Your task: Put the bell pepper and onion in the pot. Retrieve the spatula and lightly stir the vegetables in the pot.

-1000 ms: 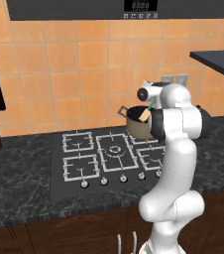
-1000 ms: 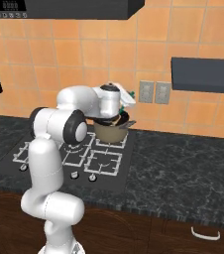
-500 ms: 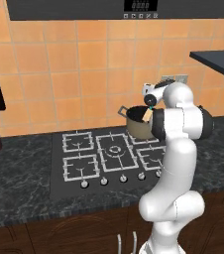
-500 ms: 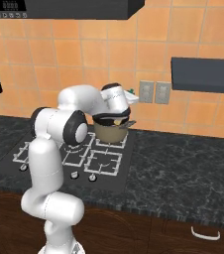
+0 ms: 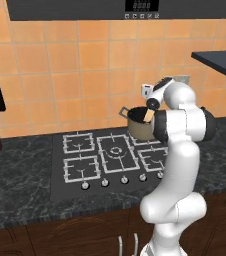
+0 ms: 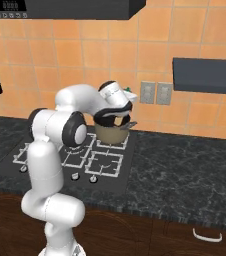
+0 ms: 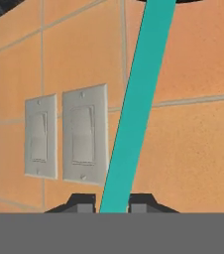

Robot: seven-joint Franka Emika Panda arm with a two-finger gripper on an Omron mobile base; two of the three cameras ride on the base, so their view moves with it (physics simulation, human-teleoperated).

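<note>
My gripper (image 7: 113, 204) is shut on the spatula's teal-green handle (image 7: 134, 109), which runs up between the two fingertips (image 7: 84, 203). In the left base view the gripper (image 5: 151, 104) hangs just above the pot (image 5: 139, 129) on the rear right burner. The spatula's cream-yellow blade (image 5: 148, 116) reaches down into the pot's mouth. From the right, the gripper (image 6: 119, 111) sits over the pot (image 6: 110, 134), and the handle's end (image 6: 128, 90) pokes out behind the hand. The bell pepper and onion are hidden.
The pot stands on a black stove (image 5: 105, 155) with a row of knobs (image 5: 123, 180) along its front edge. Two wall switch plates (image 7: 64, 134) sit on the orange tiles behind. A dark shelf (image 6: 207, 75) juts from the wall at the right.
The hand has shifted and tilted slightly over the pot, with the spatula still in it. The pot has stayed put.
</note>
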